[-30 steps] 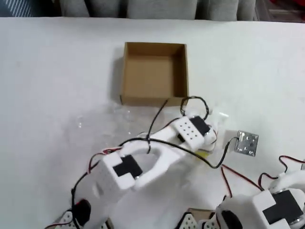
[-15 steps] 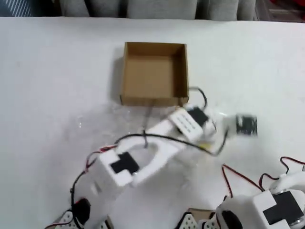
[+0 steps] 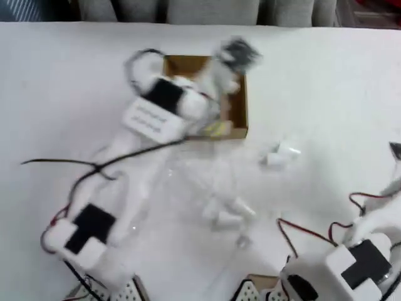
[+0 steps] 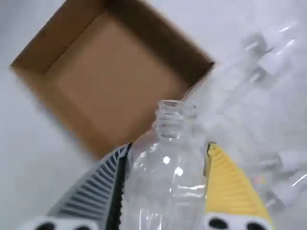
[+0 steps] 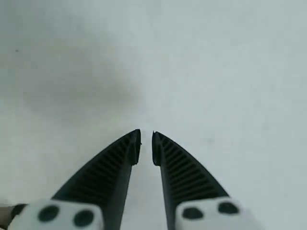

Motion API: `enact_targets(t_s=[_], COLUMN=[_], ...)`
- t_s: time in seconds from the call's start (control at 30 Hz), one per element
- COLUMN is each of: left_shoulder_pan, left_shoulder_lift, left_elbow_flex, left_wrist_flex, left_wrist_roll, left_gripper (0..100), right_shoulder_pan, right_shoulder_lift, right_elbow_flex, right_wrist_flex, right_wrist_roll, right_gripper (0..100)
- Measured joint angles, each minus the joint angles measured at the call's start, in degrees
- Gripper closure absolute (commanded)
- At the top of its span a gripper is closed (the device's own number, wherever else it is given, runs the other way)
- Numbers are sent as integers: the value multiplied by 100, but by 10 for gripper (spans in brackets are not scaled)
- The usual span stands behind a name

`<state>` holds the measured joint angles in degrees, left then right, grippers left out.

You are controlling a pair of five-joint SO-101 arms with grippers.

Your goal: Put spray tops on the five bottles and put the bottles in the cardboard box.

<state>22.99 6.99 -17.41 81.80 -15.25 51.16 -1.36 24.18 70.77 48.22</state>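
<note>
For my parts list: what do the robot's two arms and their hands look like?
The left arm and the right arm are white with black blocks and red and black cables. The left hand has one grey and one yellow ribbed finger; the right hand has two black ones.

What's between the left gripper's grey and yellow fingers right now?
A clear bottle, neck open with no spray top, clamped between the grey finger and the yellow finger. The left wrist view shows it, with the cardboard box beyond.
</note>
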Motion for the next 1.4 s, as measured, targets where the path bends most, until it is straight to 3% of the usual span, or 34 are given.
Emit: enact_targets(t_s=[0.33, 0.47, 0.6, 0.77, 0.87, 0.97, 1.2, 1.4], left_shoulder_pan=[-2760, -3798, -4527, -4659, -4800, -4791, -4818, -4818], left_shoulder_lift=[-1222, -1565, -1785, -1820, -1829, -1829, -1829, -1829], left_elbow_flex=[2066, 3200, 4440, 5530, 5600, 5618, 5916, 5925], left_wrist_flex=[-88, -905, -2110, -3552, -3807, -3895, -4501, -4554], left_wrist_roll=[879, 1292, 1811, 1996, 2022, 2031, 2031, 2031], left_gripper=[979, 979, 979, 979, 979, 979, 979, 979], right_shoulder_pan=[-2031, -2963, -3640, -4352, -4677, -4826, -4914, -4897], right_shoulder_lift=[0, 0, 0, 167, 545, 897, 1134, 1556], right_elbow_flex=[-949, -1231, -1468, -1503, -1503, -1503, -1538, -1547], right_wrist_flex=[1380, 1635, 1521, 967, 765, 571, 62, -158], right_wrist_roll=[-1890, -2681, -4035, -5714, -6382, -7007, -7464, -7745], right_gripper=[982, 981, 980, 940, 861, 851, 847, 846])
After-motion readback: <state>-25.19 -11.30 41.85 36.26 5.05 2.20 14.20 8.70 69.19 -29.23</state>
